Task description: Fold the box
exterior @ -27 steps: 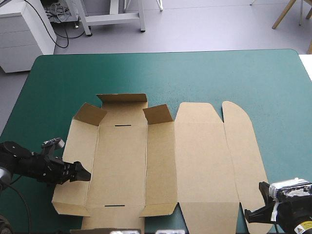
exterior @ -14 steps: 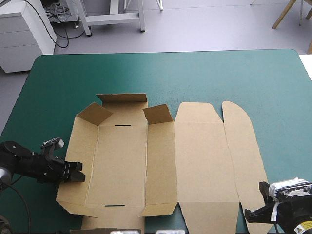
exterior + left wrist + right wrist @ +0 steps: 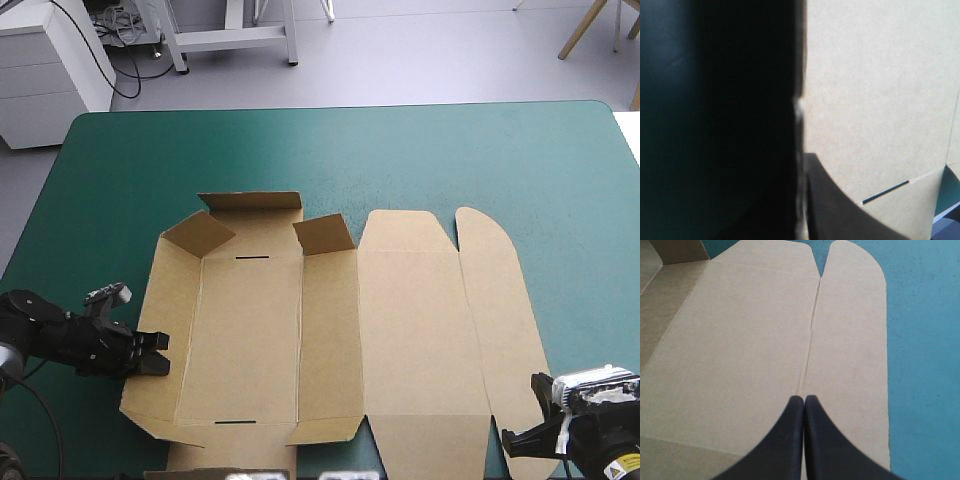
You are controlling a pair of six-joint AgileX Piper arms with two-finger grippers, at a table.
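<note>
Box (image 3: 250,330) wall sits pinched in left claw (image 3: 155,352), plain only at wrist; right claw (image 3: 804,398) together.

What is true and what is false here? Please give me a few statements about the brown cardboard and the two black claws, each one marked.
1. The box is an open cut sheet on the teal-green cover. True.
2. The right gripper has its fingers spread wide. False: they meet in one point, over the crease beside the rounded flap.
3. The left gripper pinches the edge of the left wall, which is tilted up. True.
4. The lid panel stands upright. False: it lies flat.
5. Two corner flaps at the far end are raised. True.
</note>
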